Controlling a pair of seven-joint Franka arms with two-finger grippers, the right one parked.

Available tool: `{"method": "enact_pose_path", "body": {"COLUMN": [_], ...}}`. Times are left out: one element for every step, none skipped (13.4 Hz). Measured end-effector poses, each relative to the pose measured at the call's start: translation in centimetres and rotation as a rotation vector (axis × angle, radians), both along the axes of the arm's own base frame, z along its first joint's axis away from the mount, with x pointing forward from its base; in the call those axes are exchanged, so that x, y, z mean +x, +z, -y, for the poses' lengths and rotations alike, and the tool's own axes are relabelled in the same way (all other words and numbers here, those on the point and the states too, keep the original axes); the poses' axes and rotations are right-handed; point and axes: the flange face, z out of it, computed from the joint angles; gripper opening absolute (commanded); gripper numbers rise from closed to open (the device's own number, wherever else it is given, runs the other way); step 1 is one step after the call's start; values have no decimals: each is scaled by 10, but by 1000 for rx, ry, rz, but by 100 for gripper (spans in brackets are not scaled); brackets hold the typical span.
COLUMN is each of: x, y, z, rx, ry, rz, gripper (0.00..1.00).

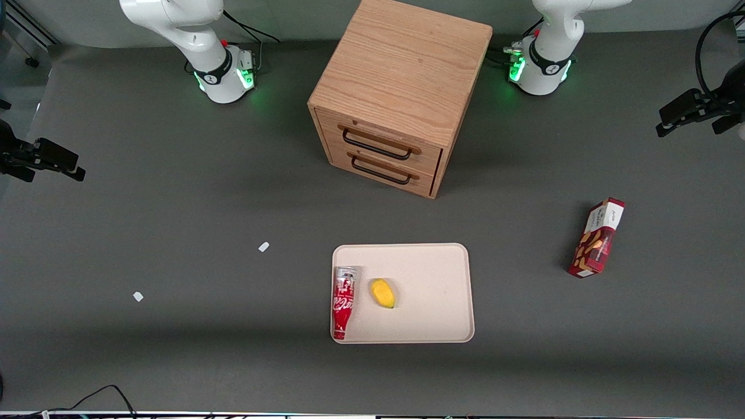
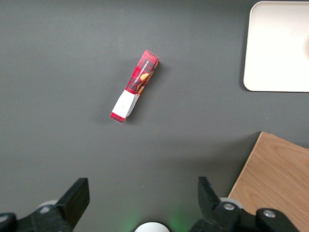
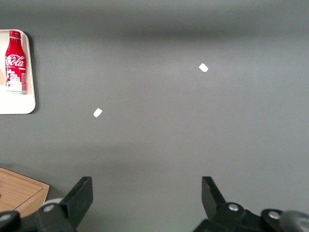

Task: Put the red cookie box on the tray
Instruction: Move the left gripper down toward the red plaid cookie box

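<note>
hand [image 2: 140,203] agape above red cookie box [image 2: 134,86] — apart

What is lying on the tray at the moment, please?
On the tray lie a red cola bottle along one edge and a yellow fruit beside it. The red cookie box stands on the table, off it. The pincer hangs open above the table.

Dark-red box [image 1: 598,238], cream tray [image 1: 442,267]
</note>
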Motion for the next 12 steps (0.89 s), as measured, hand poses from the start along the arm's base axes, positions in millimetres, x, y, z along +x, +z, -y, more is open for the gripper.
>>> {"method": "enact_pose_path", "body": {"x": [0,-1,-1,-1,0,2,7,15,25,35,45,56], "y": [0,-1,-2,-3,-6,-11,-18,-29,-43,-59,-77,-94], "z": [-3,-4,-4,-5,-5,-5,-6,-6,-7,-9,-11,-14], "rx": [0,0,-1,-1,-2,-2,-3,-5,-5,-2,4,10], "ry": [4,5,5,5,5,5,4,-1,-21,-60,-105,-142], "rz": [-2,-7,-13,-20,-26,-36,-47,-59,-70,-82,-91,-90], "gripper": [100,100,100,100,100,100,100,100,100,100,100,100]}}
